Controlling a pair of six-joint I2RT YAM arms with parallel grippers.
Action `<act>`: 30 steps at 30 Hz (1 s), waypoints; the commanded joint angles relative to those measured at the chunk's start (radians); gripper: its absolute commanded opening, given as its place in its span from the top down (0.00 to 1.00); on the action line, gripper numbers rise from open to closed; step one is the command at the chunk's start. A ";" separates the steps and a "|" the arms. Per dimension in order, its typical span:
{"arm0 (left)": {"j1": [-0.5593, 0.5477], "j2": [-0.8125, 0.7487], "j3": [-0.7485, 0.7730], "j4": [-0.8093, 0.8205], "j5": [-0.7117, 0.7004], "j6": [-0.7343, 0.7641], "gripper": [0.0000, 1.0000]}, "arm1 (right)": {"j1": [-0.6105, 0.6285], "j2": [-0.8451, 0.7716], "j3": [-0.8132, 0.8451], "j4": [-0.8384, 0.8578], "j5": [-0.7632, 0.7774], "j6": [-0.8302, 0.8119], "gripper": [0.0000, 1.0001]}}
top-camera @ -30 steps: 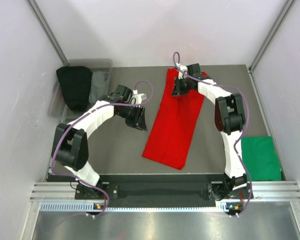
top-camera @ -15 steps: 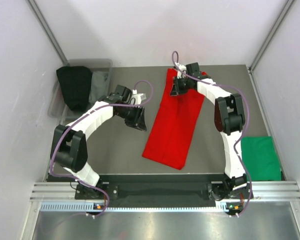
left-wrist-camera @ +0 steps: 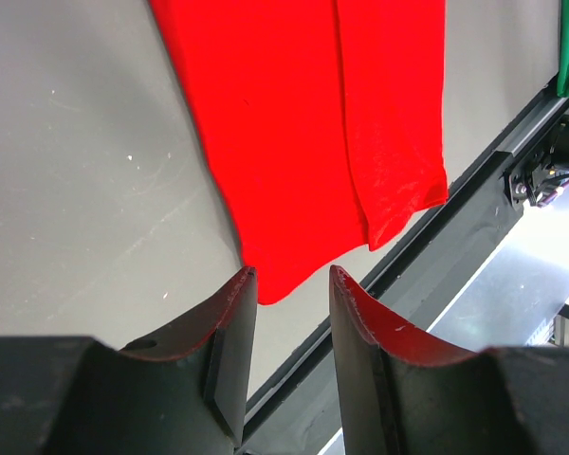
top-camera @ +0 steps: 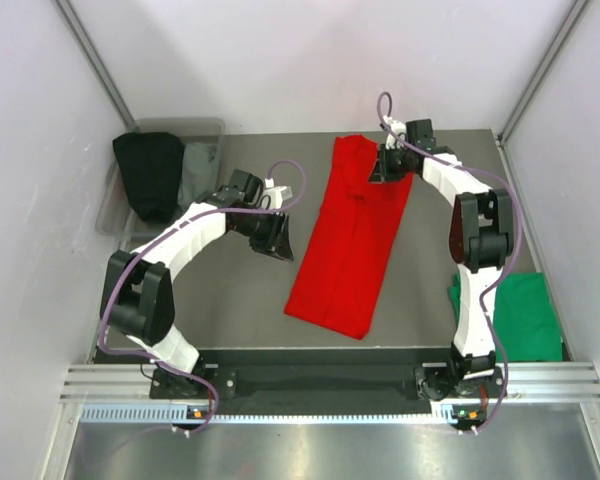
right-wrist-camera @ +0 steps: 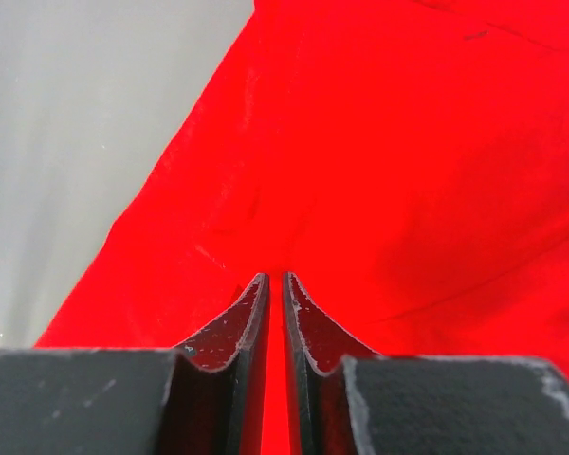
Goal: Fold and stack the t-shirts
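The red t-shirt [top-camera: 345, 260] lies folded into a long strip running from the back of the table toward the near edge. My right gripper [top-camera: 388, 165] sits at the strip's far right corner, shut and empty above the red cloth [right-wrist-camera: 408, 142]; in the right wrist view the gripper [right-wrist-camera: 275, 277] has its jaws nearly together with red fabric beyond them. My left gripper [top-camera: 277, 245] hovers left of the strip, open and holding nothing [left-wrist-camera: 289, 275], with the shirt's near end [left-wrist-camera: 294, 123] ahead of it. The green t-shirt [top-camera: 525, 315] lies folded at the near right.
A clear bin [top-camera: 212, 128] at the back left holds a black cloth [top-camera: 150, 175] and a grey cloth [top-camera: 200, 160]. A dark metal rail [top-camera: 320, 380] runs along the near edge. The side walls stand close on both sides.
My right gripper has moved to the right along the shirt's far end, passing above the cloth and uncovering the far left corner. The left arm has stayed still.
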 commanded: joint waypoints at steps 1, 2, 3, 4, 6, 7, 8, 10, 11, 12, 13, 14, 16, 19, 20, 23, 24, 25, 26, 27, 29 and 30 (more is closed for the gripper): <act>0.002 -0.048 -0.009 0.037 0.016 0.009 0.59 | 0.008 0.002 0.027 0.019 -0.009 -0.018 0.89; 0.002 -0.051 -0.009 0.035 0.014 0.009 0.59 | 0.008 0.010 0.044 0.011 -0.009 -0.018 0.89; 0.002 -0.051 -0.010 0.035 0.016 0.012 0.59 | 0.009 0.019 0.051 0.010 -0.011 -0.015 0.89; 0.002 -0.052 -0.010 0.034 0.014 0.012 0.59 | 0.008 0.036 0.058 0.005 -0.012 -0.015 0.89; 0.001 -0.054 -0.015 0.035 0.011 0.013 0.59 | 0.009 0.054 0.067 -0.001 -0.016 -0.013 0.89; 0.002 -0.055 -0.016 0.035 0.011 0.013 0.59 | 0.011 0.060 0.064 -0.003 -0.019 -0.012 0.89; 0.001 -0.057 -0.016 0.035 0.010 0.013 0.59 | 0.012 0.065 0.061 -0.006 -0.022 -0.010 0.89; 0.001 -0.057 -0.018 0.035 0.011 0.013 0.58 | 0.021 0.076 0.053 -0.009 -0.025 -0.015 0.89; 0.002 -0.055 -0.019 0.039 0.011 0.013 0.58 | 0.026 0.080 0.042 -0.010 -0.025 -0.018 0.89; 0.002 -0.055 -0.019 0.040 0.011 0.013 0.58 | 0.035 0.082 0.036 -0.010 -0.025 -0.017 0.89; 0.002 -0.051 -0.019 0.042 0.011 0.012 0.58 | 0.038 0.088 0.033 -0.010 -0.025 -0.017 0.89; 0.002 -0.052 -0.019 0.043 0.013 0.013 0.58 | 0.043 0.091 0.027 -0.012 -0.022 -0.018 0.89; 0.002 -0.048 -0.019 0.043 0.013 0.013 0.58 | 0.060 0.100 0.022 -0.015 -0.019 -0.018 0.89; 0.001 -0.043 -0.018 0.043 0.017 0.012 0.58 | 0.086 0.111 0.022 -0.023 -0.011 -0.055 0.89; 0.001 -0.041 -0.018 0.043 0.017 0.012 0.58 | 0.093 0.113 0.024 -0.024 -0.008 -0.056 0.89; 0.002 -0.046 -0.021 0.040 0.016 0.013 0.58 | 0.109 0.111 0.033 -0.027 0.017 -0.059 0.89; 0.002 -0.046 -0.021 0.040 0.014 0.013 0.58 | 0.107 0.108 0.035 -0.026 0.024 -0.061 0.89; 0.002 -0.051 -0.026 0.042 0.016 0.015 0.58 | 0.107 0.097 0.038 -0.029 0.029 -0.061 0.89; 0.002 -0.054 -0.027 0.040 0.014 0.015 0.58 | 0.107 0.090 0.035 -0.030 0.032 -0.061 0.89; 0.002 -0.057 -0.027 0.042 0.013 0.015 0.58 | 0.107 0.082 0.029 -0.030 0.033 -0.060 0.89; 0.002 -0.060 -0.029 0.045 0.013 0.013 0.58 | 0.107 0.062 0.007 -0.024 0.032 -0.053 0.89; 0.002 -0.061 -0.030 0.046 0.014 0.012 0.57 | 0.107 0.056 -0.002 -0.023 0.030 -0.052 0.89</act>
